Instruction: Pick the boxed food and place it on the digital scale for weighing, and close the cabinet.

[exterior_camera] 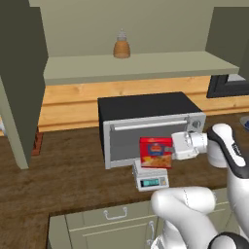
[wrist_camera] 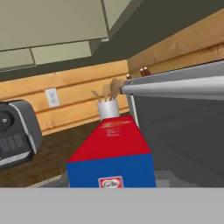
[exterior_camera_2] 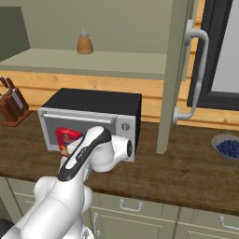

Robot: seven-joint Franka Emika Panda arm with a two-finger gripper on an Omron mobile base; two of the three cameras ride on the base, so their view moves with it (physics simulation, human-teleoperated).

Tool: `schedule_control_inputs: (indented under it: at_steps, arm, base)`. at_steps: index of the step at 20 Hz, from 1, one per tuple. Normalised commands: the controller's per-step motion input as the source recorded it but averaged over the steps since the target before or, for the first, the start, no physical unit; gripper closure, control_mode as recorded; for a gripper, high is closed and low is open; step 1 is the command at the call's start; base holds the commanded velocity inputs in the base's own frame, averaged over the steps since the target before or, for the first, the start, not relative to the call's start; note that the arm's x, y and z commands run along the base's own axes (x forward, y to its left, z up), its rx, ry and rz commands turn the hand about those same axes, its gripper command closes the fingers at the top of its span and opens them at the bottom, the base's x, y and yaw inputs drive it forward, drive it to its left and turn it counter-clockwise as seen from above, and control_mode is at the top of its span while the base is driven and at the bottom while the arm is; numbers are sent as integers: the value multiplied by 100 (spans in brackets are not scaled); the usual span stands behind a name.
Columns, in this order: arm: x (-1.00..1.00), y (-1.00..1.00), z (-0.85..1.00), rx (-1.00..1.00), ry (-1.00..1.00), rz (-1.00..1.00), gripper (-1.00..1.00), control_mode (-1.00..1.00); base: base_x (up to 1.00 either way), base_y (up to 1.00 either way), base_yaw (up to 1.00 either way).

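Right in front of you sits the boxed food (wrist_camera: pixel 111 153). You see its red side on top and its blue side below, with a small white and red label low on the blue part. On your right is the toaster oven (wrist_camera: pixel 183 127), with its long silver handle bar across the top and its dark glass door beside the box. Behind the box stands a white cup (wrist_camera: pixel 108 108) holding wooden spoons. On your left is a grey toaster (wrist_camera: pixel 17 131). A white wall outlet (wrist_camera: pixel 52 97) sits on the wooden wall.
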Motion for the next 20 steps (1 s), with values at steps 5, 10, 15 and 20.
schedule_control_inputs:
  at_steps: [5, 10, 15, 20]
  arm:
    - [25, 0, -29, 0, -2, 0, 100, -100]
    - [18, 0, -26, 0, -3, 0, 100, -100]
    - [15, 0, -18, 0, -9, 0, 100, -100]
    - [12, 0, -11, 0, -10, 0, 100, -100]
  base:
    - [0, 0, 0]
    - [0, 0, 0]
    - [0, 0, 0]
    - [0, 0, 0]
